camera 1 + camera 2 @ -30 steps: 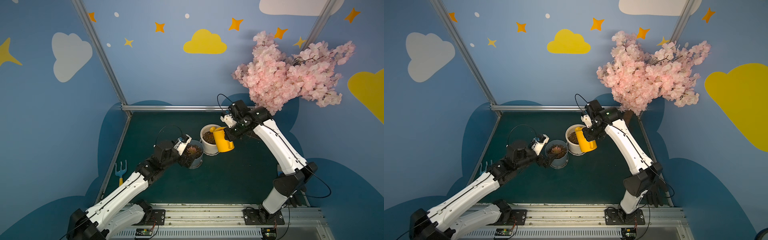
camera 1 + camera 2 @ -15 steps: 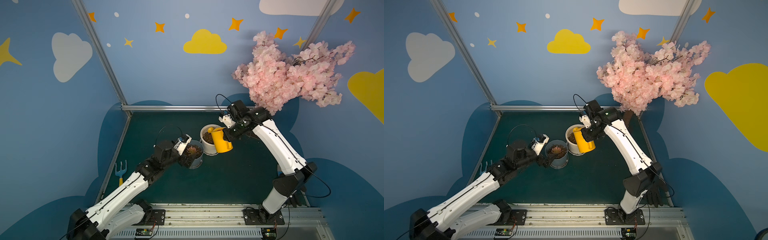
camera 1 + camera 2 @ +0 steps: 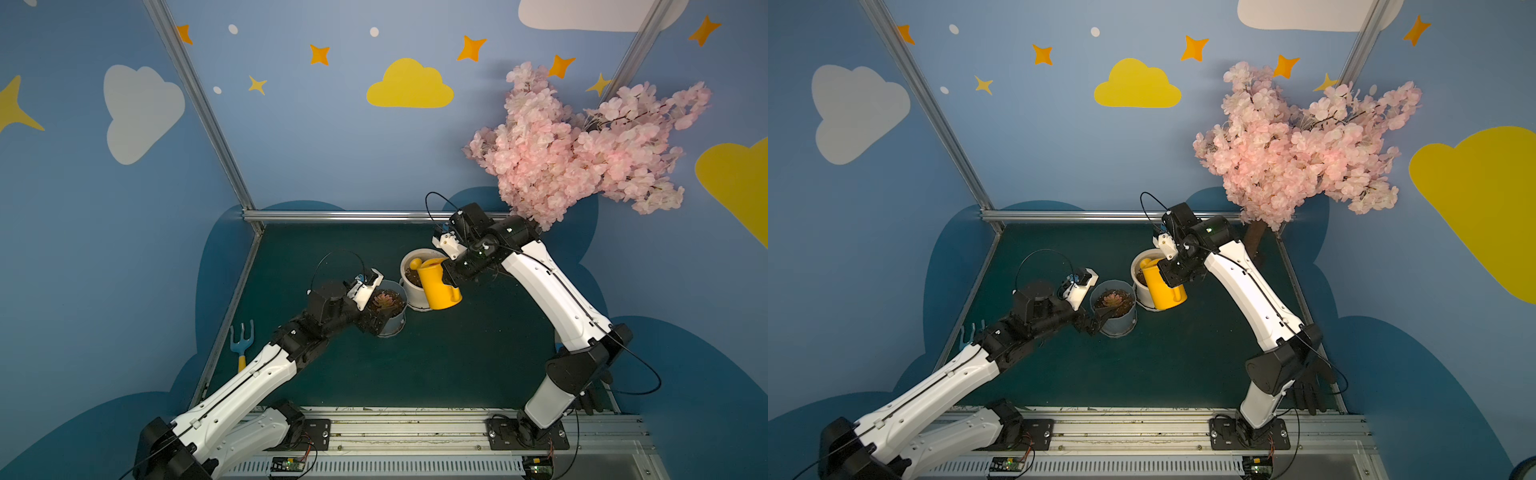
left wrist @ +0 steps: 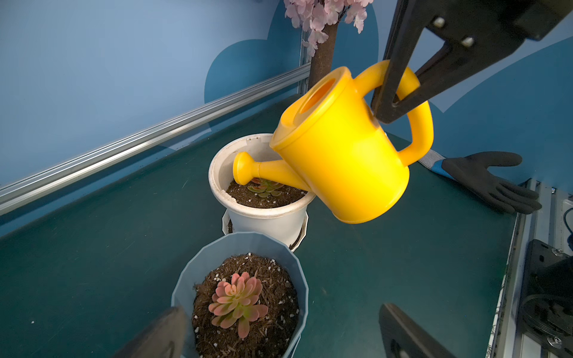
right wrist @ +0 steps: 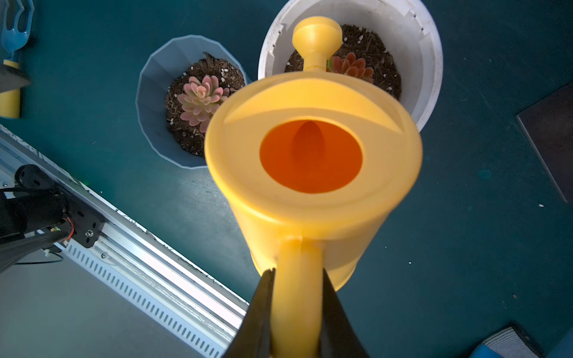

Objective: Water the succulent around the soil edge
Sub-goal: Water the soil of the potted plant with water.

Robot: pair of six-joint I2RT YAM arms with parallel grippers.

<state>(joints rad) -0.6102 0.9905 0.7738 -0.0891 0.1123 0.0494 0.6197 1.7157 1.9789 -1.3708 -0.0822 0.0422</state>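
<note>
- Succulent point(image 4: 266, 187) with red and green leaves sits in brown soil point(image 4: 263, 201) in a white pot point(image 4: 263, 223), near the middle of the green table point(image 3: 457, 353).
- Over that pot a yellow watering can point(image 4: 341, 155) is tipped forward. Its spout point(image 4: 245, 169) dips inside the rim, above the soil and close to the pot's inside wall.
- Up at the handle, the right gripper point(image 5: 297, 310) pinches the can with one finger on each side and holds it off the table.
- Just beside the white pot stands a blue pot point(image 4: 238, 251) with a pink succulent point(image 4: 237, 294) in it.
- Down by the blue pot, the left gripper point(image 3: 374, 322) has its fingers spread wide and grips nothing. One finger is close to the pot's side. The other is apart from it.
- By the wall on the left arm's side lies a little blue rake point(image 3: 242, 336).
- At the table edge lies a black glove point(image 4: 490, 179).
</note>
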